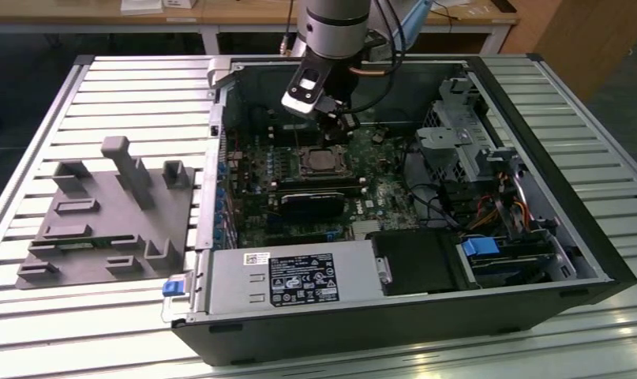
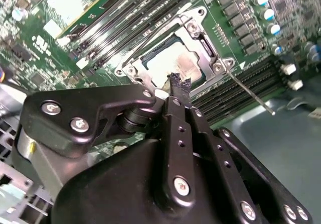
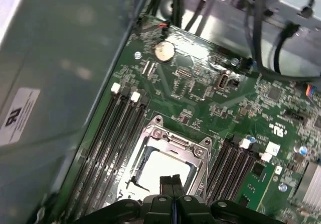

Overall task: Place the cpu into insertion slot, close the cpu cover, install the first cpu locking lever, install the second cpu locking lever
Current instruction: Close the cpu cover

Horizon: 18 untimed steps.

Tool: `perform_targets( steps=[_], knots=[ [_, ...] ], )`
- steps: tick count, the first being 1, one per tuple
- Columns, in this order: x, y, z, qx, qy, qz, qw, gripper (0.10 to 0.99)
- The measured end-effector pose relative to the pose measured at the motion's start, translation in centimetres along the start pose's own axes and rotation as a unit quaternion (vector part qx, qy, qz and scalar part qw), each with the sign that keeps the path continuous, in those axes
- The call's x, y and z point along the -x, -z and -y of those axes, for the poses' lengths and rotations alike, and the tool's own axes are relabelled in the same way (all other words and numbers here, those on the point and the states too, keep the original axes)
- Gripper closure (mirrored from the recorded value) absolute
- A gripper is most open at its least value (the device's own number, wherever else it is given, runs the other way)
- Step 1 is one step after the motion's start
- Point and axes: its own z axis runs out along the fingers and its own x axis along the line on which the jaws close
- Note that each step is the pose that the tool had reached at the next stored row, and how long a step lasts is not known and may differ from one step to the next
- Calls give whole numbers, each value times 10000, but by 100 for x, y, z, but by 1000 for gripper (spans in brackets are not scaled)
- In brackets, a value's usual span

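The cpu [image 2: 170, 59] lies in the insertion slot [image 1: 320, 161] on the motherboard, its silvery top showing through the frame. The cpu cover [image 3: 176, 141] lies flat over the cpu [image 3: 161, 165]. A thin metal locking lever [image 2: 251, 93] sticks out from the socket's corner, away from the board. My gripper [image 1: 342, 125] hangs just above the far edge of the socket, towards the case's back wall. Its black fingertips [image 2: 178, 83] are pressed together with nothing between them, and in the first wrist view the gripper [image 3: 170, 181] is over the cpu's edge.
Long black memory slots [image 3: 114, 133] flank the socket on both sides. In the case a black block [image 1: 312, 207] sits in front of the socket, a power supply [image 1: 286, 276] at the front and a drive cage with cables [image 1: 476, 154] at the exterior view's right. A grey fixture [image 1: 107, 213] lies outside at its left.
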Motion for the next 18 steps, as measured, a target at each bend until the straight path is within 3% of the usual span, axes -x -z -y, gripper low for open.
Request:
perform_targets(
  steps=[4, 9, 13, 18],
  knots=[
    [0, 0, 0, -6, 339, 14, 9994, 984],
    [0, -1, 0, -5, 756, 16, 9971, 984],
    [0, 0, 0, -3, 1058, 12, 9944, 984],
    [0, 0, 0, 0, 1433, 7, 9897, 984]
  ],
)
